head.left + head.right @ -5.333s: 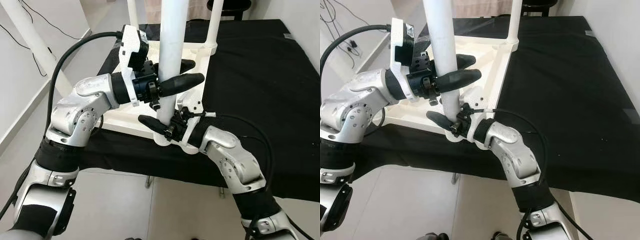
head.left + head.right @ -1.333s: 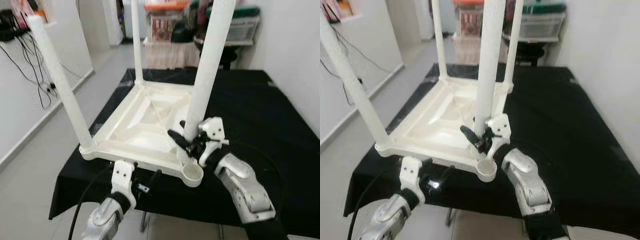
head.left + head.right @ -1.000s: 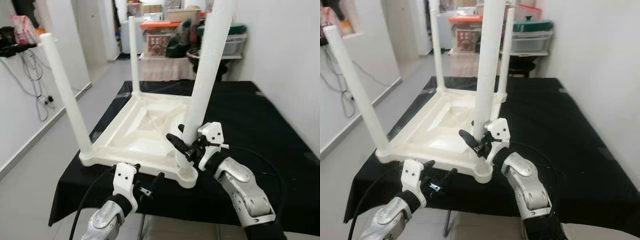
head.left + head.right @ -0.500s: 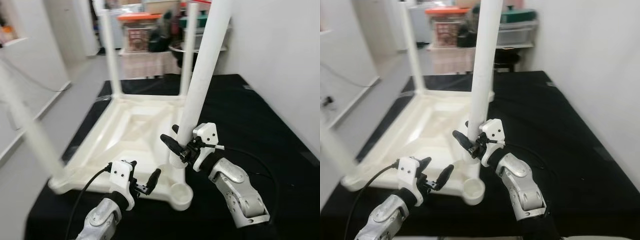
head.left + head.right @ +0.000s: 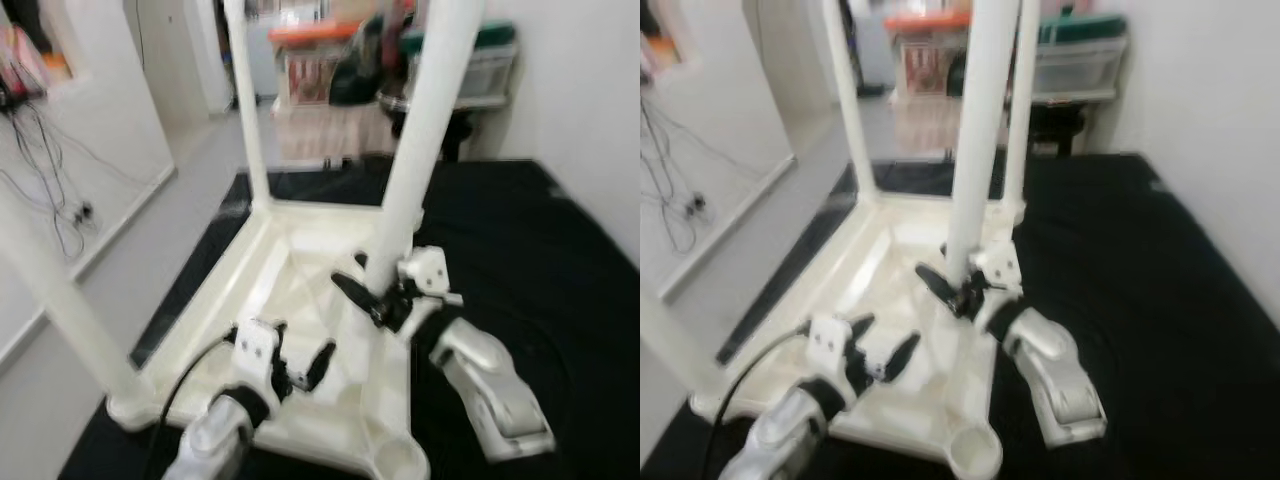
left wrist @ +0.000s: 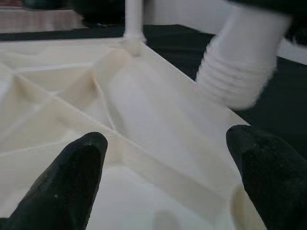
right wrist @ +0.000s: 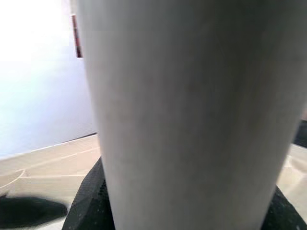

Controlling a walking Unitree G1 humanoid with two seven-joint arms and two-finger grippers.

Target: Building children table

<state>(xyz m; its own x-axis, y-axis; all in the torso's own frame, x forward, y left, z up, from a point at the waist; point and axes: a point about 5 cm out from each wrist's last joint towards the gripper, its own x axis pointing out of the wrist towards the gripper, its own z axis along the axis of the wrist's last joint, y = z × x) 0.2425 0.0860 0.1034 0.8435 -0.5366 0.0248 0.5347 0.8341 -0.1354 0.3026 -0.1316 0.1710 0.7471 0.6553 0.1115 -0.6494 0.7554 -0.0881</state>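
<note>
Right pincer (image 5: 362, 292) is clamped on a white table leg (image 5: 412, 170); left pincer (image 5: 298, 362) hangs spread apart over the upturned tabletop (image 5: 300, 262).

One upturned tabletop (image 5: 300, 290); four white legs (image 5: 420, 150); two hands (image 5: 372, 290).

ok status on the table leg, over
Right gripper shut on the loose leg, held upright above the upturned tabletop. Left gripper open, empty, over the tabletop. Near corner socket empty, nothing blocking.
</note>
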